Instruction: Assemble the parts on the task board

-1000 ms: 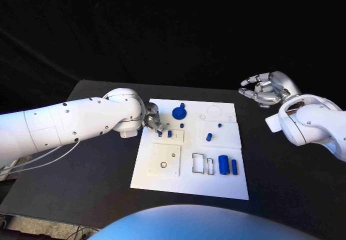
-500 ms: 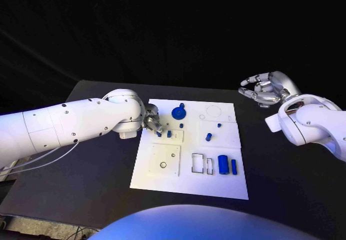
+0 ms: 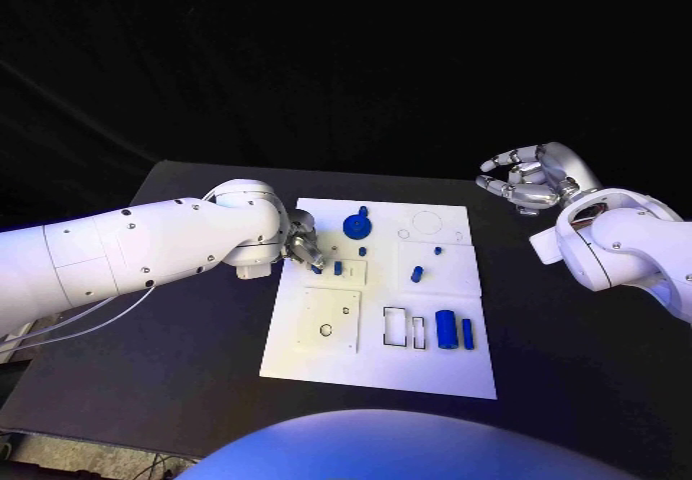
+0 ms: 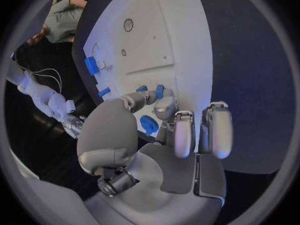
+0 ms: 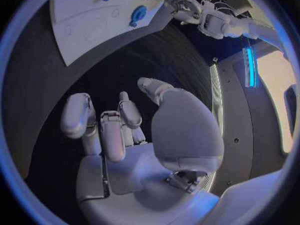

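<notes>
Fingers (image 4: 145, 97) of the left hand (image 3: 303, 243) curl down over the white board (image 3: 378, 360) near its left edge, tips at a small blue peg (image 3: 319, 268); whether they pinch it cannot be told. Blue parts on the board, counted in the head view: one round disc with tab (image 3: 359, 225), about five small pegs, two cylinders (image 3: 454, 329) side by side low on the right. Right hand (image 3: 529, 178): one, off the board above the table's (image 3: 173, 350) far right corner, fingers loosely curled, holding nothing. Bare tabletop surrounds the board on every side.
</notes>
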`<state>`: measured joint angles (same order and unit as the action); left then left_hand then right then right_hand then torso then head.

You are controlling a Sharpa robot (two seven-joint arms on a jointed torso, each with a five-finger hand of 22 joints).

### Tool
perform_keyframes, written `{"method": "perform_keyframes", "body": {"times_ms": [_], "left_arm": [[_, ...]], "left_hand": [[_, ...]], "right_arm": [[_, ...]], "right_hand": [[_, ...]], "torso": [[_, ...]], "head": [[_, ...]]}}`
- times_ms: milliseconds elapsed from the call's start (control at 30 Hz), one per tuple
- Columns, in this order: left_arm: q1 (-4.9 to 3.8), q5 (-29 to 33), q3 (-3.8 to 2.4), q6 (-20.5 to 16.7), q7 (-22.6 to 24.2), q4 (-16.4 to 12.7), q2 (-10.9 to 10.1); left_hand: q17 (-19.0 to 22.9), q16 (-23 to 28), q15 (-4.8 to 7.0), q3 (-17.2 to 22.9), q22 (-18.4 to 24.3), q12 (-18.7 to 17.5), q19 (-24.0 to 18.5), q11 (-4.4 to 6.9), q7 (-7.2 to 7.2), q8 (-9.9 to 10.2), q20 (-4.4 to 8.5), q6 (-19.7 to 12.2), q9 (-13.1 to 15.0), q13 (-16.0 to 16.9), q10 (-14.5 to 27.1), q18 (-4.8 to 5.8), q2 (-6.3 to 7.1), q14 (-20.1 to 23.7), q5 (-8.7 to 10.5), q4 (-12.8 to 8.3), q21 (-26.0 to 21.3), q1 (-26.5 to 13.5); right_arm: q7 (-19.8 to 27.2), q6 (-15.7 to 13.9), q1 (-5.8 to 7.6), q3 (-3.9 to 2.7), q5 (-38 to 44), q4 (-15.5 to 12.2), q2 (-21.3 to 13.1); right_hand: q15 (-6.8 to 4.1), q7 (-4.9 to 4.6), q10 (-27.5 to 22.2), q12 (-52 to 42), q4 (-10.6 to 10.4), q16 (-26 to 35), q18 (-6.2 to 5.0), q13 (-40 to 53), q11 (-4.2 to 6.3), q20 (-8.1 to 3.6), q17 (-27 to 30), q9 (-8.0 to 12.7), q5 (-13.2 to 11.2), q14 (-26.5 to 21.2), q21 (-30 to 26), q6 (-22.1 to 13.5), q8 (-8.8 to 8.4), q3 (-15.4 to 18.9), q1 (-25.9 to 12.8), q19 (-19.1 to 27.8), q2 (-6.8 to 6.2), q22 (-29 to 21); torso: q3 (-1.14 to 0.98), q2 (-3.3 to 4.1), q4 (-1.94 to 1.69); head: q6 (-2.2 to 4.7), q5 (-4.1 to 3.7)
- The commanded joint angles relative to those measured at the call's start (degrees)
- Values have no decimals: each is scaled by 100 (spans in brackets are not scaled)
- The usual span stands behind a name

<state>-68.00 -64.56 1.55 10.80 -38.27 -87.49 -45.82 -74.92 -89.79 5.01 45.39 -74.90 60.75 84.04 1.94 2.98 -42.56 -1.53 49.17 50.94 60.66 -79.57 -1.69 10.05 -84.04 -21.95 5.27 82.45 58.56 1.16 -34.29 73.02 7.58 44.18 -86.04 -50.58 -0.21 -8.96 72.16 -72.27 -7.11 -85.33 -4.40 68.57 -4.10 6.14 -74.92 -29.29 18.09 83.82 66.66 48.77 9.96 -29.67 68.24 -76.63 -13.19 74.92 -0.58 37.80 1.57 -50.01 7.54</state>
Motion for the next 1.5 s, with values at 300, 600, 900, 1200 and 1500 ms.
{"method": "perform_keyframes", "body": {"times_ms": [300,600,900,1200,1500], "left_arm": [[8,-8,8,190,-42,71,77],[7,30,10,291,-53,148,139],[6,51,18,438,-71,197,174],[6,61,23,516,-77,241,181],[6,66,24,552,-66,264,186]], "left_hand": [[-1508,-21,48,647,-1287,-23,270,2,-112,-39,48,88,645,-20,-14,1,-65,-596,-18,-610,21,-18],[-1508,-21,59,601,-1291,-33,277,11,-136,-97,53,74,669,-58,-25,5,-76,-596,263,-569,35,-240],[-1508,-21,78,455,-1290,-30,275,37,-179,-105,65,93,636,-86,-16,4,22,-596,521,-463,29,-551],[-1508,-21,95,315,-1292,-14,278,53,-199,-102,82,147,586,-99,-2,5,73,-596,866,-335,31,-802],[-1508,-21,99,208,-1299,13,289,52,-199,-105,88,164,562,-93,1,10,153,-596,1087,-272,51,-913]], "right_arm": [[11,54,-3,0,36,-12,1],[12,49,-3,0,35,-13,5],[19,40,-3,0,31,-11,5],[26,34,-3,0,24,-13,2],[38,29,-3,0,19,-16,2]], "right_hand": [[32,10,-47,-24,-6,23,-104,-5,-4,14,-517,-6,-2,309,-35,-40,28,-32,-42,39,-18,301],[32,10,-47,-24,-6,23,-104,-5,-4,14,-517,-6,-2,309,-35,-40,28,-32,-42,39,-18,301],[32,10,-57,-19,-2,30,-106,-21,-5,14,-506,-9,-24,305,-48,-45,37,-33,-78,41,-20,299],[33,9,-55,-22,-5,25,-104,-19,-6,14,-517,-9,-32,309,-41,-46,37,-30,-87,36,-21,303],[33,9,-57,-21,-9,29,-105,-23,-7,15,-508,-9,-43,306,-46,-49,38,-26,-101,39,-22,301]], "torso": [[-4,-1,2],[-7,-3,3],[-5,-3,3],[0,0,-2],[6,3,-4]], "head": [[1,16],[1,10],[1,-3],[1,-15],[1,-16]]}}
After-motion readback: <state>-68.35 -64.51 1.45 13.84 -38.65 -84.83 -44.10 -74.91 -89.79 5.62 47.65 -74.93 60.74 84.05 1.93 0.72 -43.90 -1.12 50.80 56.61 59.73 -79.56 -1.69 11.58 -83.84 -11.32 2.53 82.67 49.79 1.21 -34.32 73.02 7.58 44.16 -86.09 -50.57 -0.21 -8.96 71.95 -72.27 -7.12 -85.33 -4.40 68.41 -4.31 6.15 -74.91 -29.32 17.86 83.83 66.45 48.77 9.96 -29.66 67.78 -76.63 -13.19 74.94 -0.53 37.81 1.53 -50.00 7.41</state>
